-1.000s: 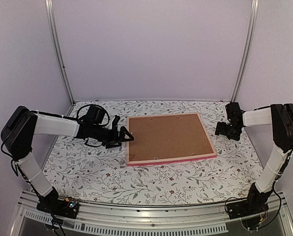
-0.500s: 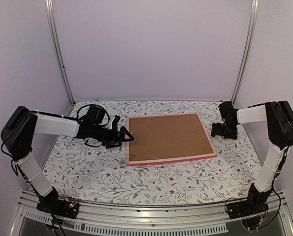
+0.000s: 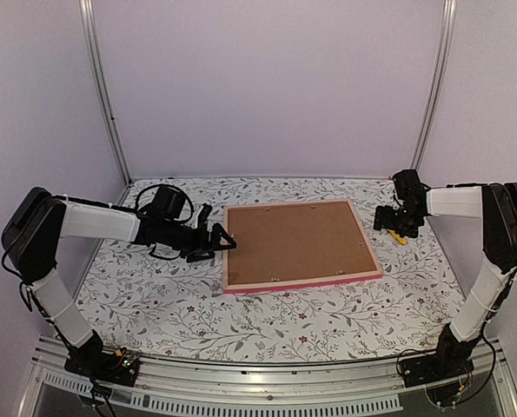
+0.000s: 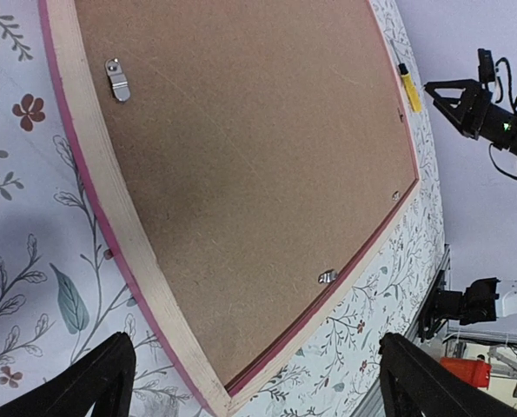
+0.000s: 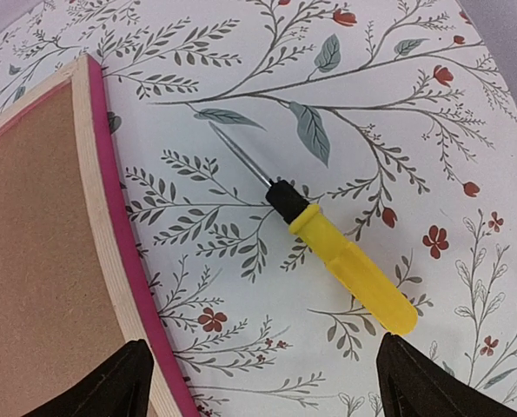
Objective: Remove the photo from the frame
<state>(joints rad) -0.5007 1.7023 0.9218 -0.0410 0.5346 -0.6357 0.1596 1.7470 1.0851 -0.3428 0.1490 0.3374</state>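
The frame [image 3: 306, 283] lies face down in the middle of the table, with its thin pink border around a pale wooden rim. A plain brown backing board [image 3: 294, 241] fills it, held by small metal clips [image 4: 116, 78]. The photo is hidden under the board. My left gripper [image 3: 222, 236] stands open at the frame's left edge. In the left wrist view the left gripper [image 4: 258, 387] has the frame's corner [image 4: 215, 391] between its spread fingers. My right gripper [image 3: 388, 224] hovers open just off the frame's right edge. The right gripper [image 5: 262, 382] holds nothing.
A screwdriver [image 5: 349, 269] with a yellow handle, black collar and thin shaft lies on the floral tablecloth to the right of the frame [image 5: 110, 226], just ahead of the right fingers. It shows as a yellow speck [image 3: 400, 237] in the top view. Walls enclose the table.
The right gripper has shifted a little toward the back of the table and turned, uncovering the yellow screwdriver in the top view. The left arm and the frame have not moved.
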